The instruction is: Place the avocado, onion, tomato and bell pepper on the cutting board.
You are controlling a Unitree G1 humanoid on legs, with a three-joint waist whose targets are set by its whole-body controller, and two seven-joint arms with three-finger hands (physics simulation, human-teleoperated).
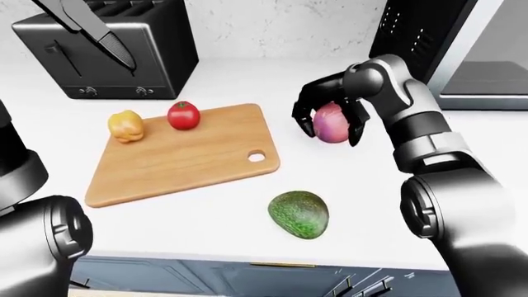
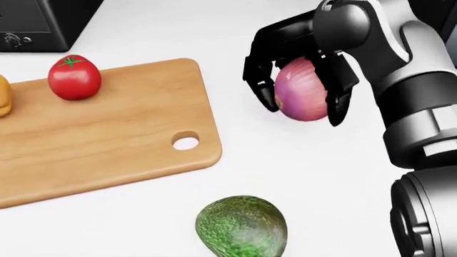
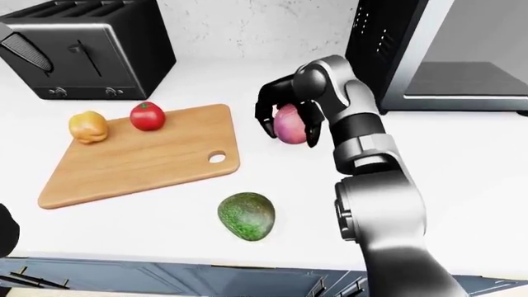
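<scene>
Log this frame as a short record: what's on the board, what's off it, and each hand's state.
on cutting board: tomato, bell pepper
off board: avocado on the counter, below the board's right end in the left-eye view
onion: right of the board, inside the right hand
right hand fingers: curled round the onion
left hand: partly in view, open, in front of the toaster

Onion [image 2: 304, 96]: purple-pink skin with faint lengthwise streaks. Fingers [image 2: 259, 75] of the right hand: matte black; forearm grey and white. Avocado [image 1: 299, 214]: mottled dark and light green. Tomato [image 1: 183, 116]: glossy red, green stem. Bell pepper [image 1: 125, 125]: yellow-orange. Cutting board [image 1: 190, 161]: light tan wood grain. Bench [image 1: 346, 185]: plain white. Toaster [image 1: 116, 52]: black.
</scene>
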